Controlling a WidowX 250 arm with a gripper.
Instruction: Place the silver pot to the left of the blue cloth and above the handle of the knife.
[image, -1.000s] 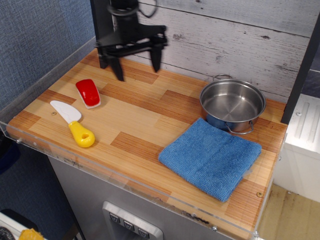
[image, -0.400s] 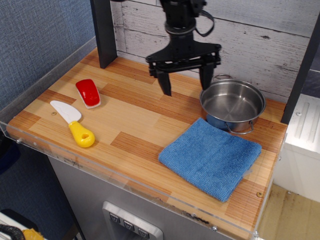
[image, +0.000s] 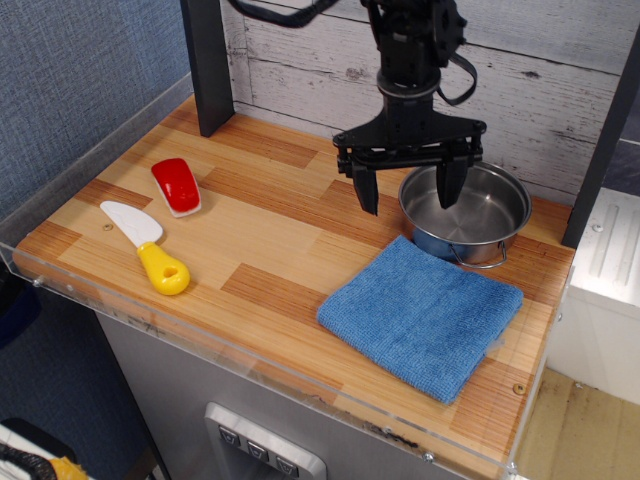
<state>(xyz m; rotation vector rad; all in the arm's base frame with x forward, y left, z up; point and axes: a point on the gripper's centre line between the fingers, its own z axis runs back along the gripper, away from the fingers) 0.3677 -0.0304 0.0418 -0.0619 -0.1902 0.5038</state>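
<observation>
One second is enough for the gripper (image: 408, 187) to cross from the table's 11 o'clock corner to the 2 o'clock side, and it now hangs with its jaws spread wide over the near-left rim of the silver pot (image: 466, 212), one finger outside the wall and one over the bowl. It holds nothing, and I cannot tell whether a finger touches the rim. The pot has not moved: it stands at the table's 2 o'clock, touching the far edge of the blue cloth (image: 420, 317). The knife (image: 145, 246) lies well apart at 9 o'clock, its yellow handle (image: 164, 271) pointing toward the front edge, with a red block (image: 177, 186) just beyond the blade. So the approach looks nearly finished and the carry not yet begun; the next move likely calls for a descent to straddle the wall, then a close.
</observation>
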